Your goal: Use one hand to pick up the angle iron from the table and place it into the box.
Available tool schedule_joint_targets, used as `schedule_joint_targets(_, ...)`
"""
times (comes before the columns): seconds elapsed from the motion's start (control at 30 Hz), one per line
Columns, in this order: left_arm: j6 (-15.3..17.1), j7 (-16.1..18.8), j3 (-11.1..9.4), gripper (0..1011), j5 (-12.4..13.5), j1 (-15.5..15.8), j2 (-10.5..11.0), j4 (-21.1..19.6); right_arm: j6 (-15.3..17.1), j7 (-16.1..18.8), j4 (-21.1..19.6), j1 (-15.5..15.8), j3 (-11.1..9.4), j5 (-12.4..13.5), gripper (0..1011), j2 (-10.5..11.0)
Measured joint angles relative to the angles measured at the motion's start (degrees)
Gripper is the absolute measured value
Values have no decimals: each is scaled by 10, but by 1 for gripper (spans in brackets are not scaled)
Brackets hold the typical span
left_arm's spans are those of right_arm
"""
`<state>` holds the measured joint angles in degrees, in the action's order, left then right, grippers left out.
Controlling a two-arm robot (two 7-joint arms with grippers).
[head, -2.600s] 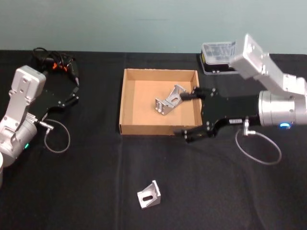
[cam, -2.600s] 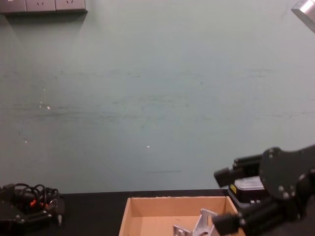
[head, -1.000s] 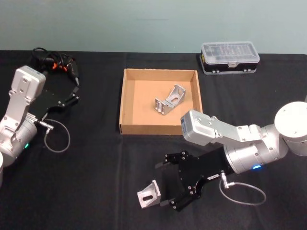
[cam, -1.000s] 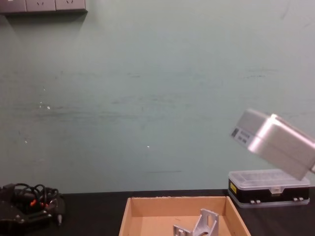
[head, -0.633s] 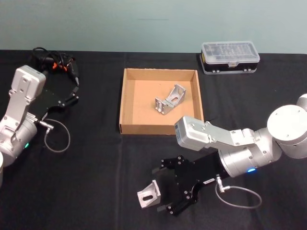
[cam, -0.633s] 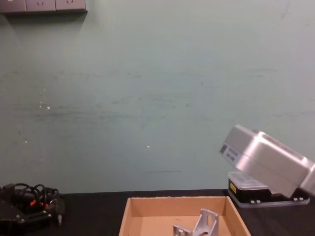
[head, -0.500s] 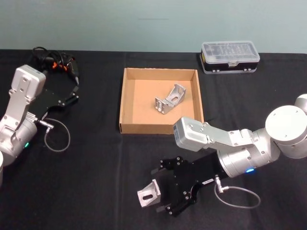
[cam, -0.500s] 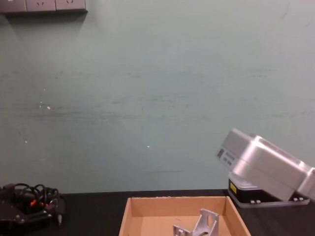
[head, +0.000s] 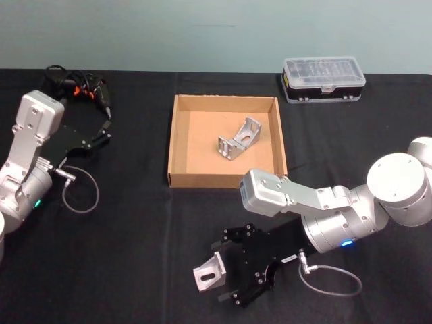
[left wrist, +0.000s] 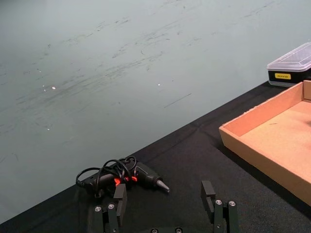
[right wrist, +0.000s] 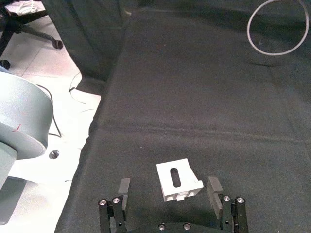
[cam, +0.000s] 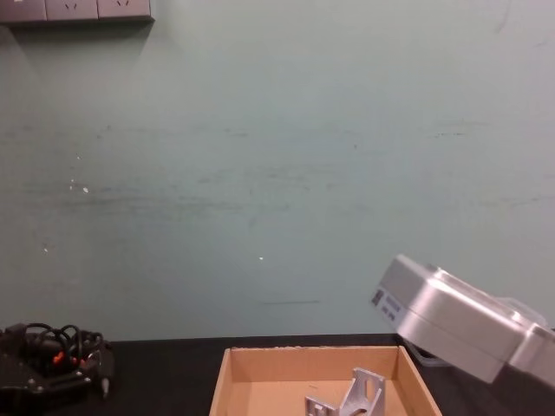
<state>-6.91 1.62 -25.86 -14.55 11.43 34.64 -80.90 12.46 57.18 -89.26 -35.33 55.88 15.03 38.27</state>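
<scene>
status: right gripper set around the angle iron, grasp and transfer pending

the right gripper (head: 221, 271) sits low over the worktop (head: 135, 236), at 6 o'clock from the box (head: 172, 145). its jaws stand wide open, one on each side of the loose angle iron (head: 208, 275), and hold nothing. in the right wrist view the fingers (right wrist: 124, 186) flank the part with a gap on each side, and no contact is visible. the loose angle iron rests on the worktop with its slotted face up, well apart from the box.

two more angle irons lie inside the box, toward the 3 o'clock wall.

the left gripper (head: 101, 128) is parked at 9 o'clock from the box, jaws open and empty, near a power tool with cables (head: 77, 88).

assessment: the approach appears complete and the part is bracketed. steps left:
- close the jaws on the loose angle iron.
- lift it off the worktop.
- carry it toward 12 o'clock, over the near wall of the box.
- release it inside, beside the other two angle irons.
</scene>
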Motion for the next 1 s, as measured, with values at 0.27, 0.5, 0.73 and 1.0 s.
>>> schedule_joint_targets(0.27, 0, 0, 0, 1000, 0, 0, 0, 0, 0, -4, 4, 0, 0, 0, 1003, -4)
schedule_joint_targets(0.5, 0, 0, 0, 1000, 0, 0, 0, 0, 0, -7, 10, -1, -1, 1, 1003, -7)
schedule_joint_targets(0.73, 0, 0, 0, 1000, 0, 0, 0, 0, 0, -9, 18, -1, -2, 1, 1003, -12)
schedule_joint_targets(1.0, 0, 0, 0, 1000, 0, 0, 0, 0, -2, -9, 25, -4, -1, 0, 1003, -16)
